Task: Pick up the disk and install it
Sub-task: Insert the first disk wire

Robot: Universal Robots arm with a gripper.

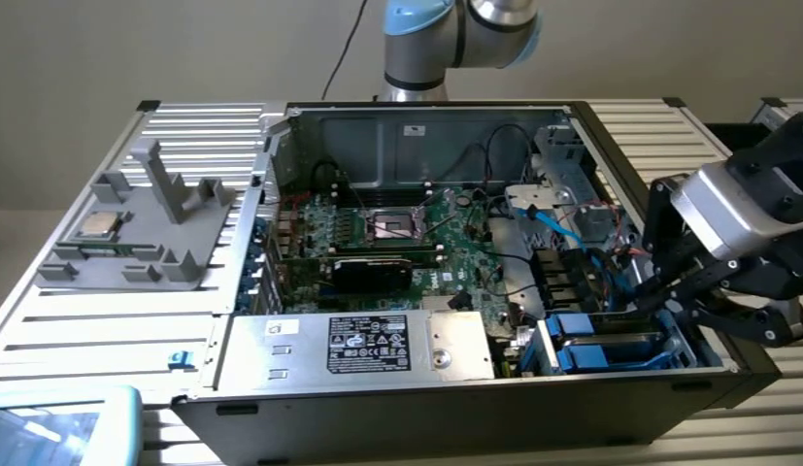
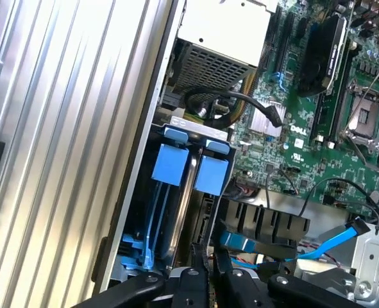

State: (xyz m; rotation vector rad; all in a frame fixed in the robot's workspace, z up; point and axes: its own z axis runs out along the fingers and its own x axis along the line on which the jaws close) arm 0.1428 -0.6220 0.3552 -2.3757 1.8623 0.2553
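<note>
Bright blue plastic marks the disk [image 1: 606, 344] [image 2: 211, 174]. It sits on edge in the drive bay, in the near corner of the open computer case [image 1: 375, 408] on the exterior view's right. Its square end tabs face up out of the bay. In the wrist view a silver-grey edge runs between the blue rails, close against the case wall.

The arm [image 1: 427, 39] rises behind the far edge of the case and passes out of the picture at the top. Its wrist comes in over the case's side wall on the exterior view's right, tilted down towards the drive bay. The gripper [image 1: 660, 296] [image 2: 207, 283] hangs just above the bay. Its black fingers are drawn almost together and hold nothing, and I cannot tell whether the tips touch the carrier.

The silver power supply [image 1: 362, 345] with its black-and-white sticker lies along the case's near edge, beside the bay. The green motherboard [image 1: 415, 248] [image 2: 317, 147] fills the middle of the case. A grey fixture [image 1: 142, 223] holding a processor chip [image 1: 95, 225] stands on the slatted metal table [image 1: 90, 320], near its edge on the exterior view's left.
</note>
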